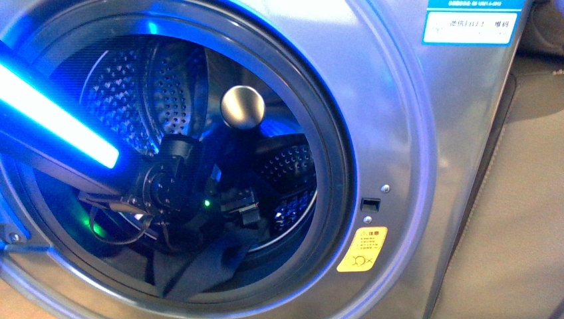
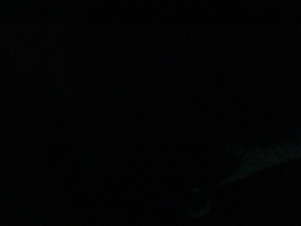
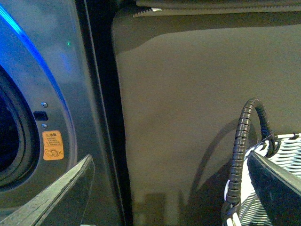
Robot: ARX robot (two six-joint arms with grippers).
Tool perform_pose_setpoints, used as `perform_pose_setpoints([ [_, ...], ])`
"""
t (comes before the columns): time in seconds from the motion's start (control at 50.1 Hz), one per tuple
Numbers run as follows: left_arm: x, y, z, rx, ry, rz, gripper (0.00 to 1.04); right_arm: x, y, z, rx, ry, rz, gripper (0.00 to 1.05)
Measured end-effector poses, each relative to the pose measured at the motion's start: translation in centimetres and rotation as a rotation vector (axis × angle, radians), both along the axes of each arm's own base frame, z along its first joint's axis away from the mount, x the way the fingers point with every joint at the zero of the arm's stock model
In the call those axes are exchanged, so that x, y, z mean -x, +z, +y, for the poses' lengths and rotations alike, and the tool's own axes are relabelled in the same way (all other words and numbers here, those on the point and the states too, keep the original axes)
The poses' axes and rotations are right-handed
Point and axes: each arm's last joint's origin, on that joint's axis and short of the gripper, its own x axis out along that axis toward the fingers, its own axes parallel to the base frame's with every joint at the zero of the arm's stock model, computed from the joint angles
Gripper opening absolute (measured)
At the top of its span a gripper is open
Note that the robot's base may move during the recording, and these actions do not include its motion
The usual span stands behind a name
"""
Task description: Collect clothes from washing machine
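Observation:
The grey washing machine [image 1: 425, 173] fills the front view, its round mouth open onto the perforated steel drum [image 1: 159, 86]. My left arm reaches into the drum and my left gripper [image 1: 243, 209] is shut on the clothes [image 1: 199, 266], dark navy fabric that hangs over the lower lip of the mouth. The left wrist view is dark. My right gripper [image 3: 171, 188] is open outside the machine, with nothing between its fingers [image 3: 70, 188]. The washing machine's front [image 3: 51, 94] with its orange sticker [image 3: 52, 145] lies beside that gripper.
A white-and-grey woven basket [image 3: 277, 188] sits beside my right gripper, with a black ribbed cable [image 3: 240, 155] arching over it. A brown sofa stands between basket and machine. A blue-white label [image 1: 471, 23] and an orange sticker [image 1: 362, 249] mark the machine's front.

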Motion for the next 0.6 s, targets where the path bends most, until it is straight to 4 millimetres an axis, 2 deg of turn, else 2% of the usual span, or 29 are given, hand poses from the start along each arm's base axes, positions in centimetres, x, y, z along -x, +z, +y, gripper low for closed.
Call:
perform_pose_setpoints([
  [0.12,-0.2,-1.1,0.0,-0.163,-0.005,0.039,0.98,0.0,0.0,0.0,0.0,0.0,0.0,0.97],
  [0.22,-0.3,-1.2,0.0,-0.218,-0.005,0.033,0.97,0.0,0.0,0.0,0.0,0.0,0.0,0.97],
  [0.479,-0.5,-1.1,0.7,-0.259,0.035,0.009,0.48,0.0,0.0,0.0,0.0,0.0,0.0,0.97],
  [0.559,0.2,-0.7,1.1,-0.253,0.04,-0.021,0.3,0.0,0.0,0.0,0.0,0.0,0.0,0.97],
  [0.599,0.4,-0.5,1.3,-0.249,0.038,-0.033,0.25,0.0,0.0,0.0,0.0,0.0,0.0,0.97],
])
